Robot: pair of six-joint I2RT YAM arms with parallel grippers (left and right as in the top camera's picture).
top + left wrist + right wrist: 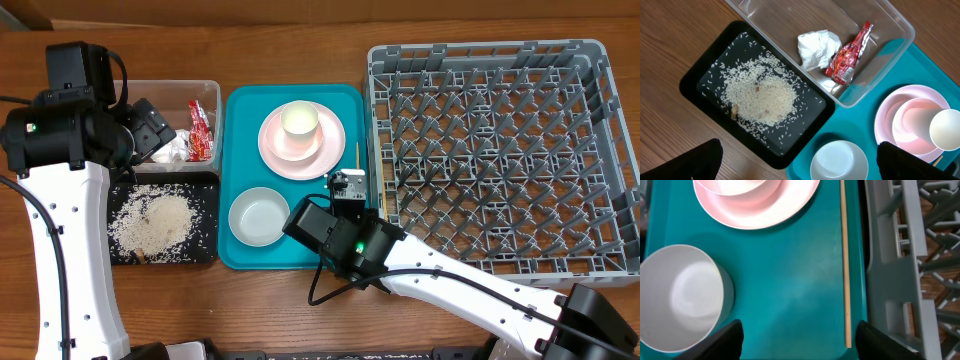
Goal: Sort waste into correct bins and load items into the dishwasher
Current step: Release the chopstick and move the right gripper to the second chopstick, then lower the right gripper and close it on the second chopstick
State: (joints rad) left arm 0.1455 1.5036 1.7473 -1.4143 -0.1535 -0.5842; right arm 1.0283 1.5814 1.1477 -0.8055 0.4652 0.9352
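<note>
A teal tray (240,110) holds a pink plate (335,145) with a pink bowl and a white cup (300,120) stacked on it, a white bowl (258,216), and a wooden chopstick (844,265) along its right edge. My right gripper (797,342) is open and empty over the tray's front right, between the white bowl (680,295) and the chopstick. My left gripper (797,167) is open and empty, high above the black tray of rice (757,95). The clear bin (880,45) holds a crumpled tissue (816,47) and a red wrapper (850,55).
The grey dishwasher rack (500,150) stands right of the teal tray, its wall (895,255) close beside my right gripper. The black tray (165,222) and clear bin (205,95) sit left of the teal tray. Bare wood table lies in front.
</note>
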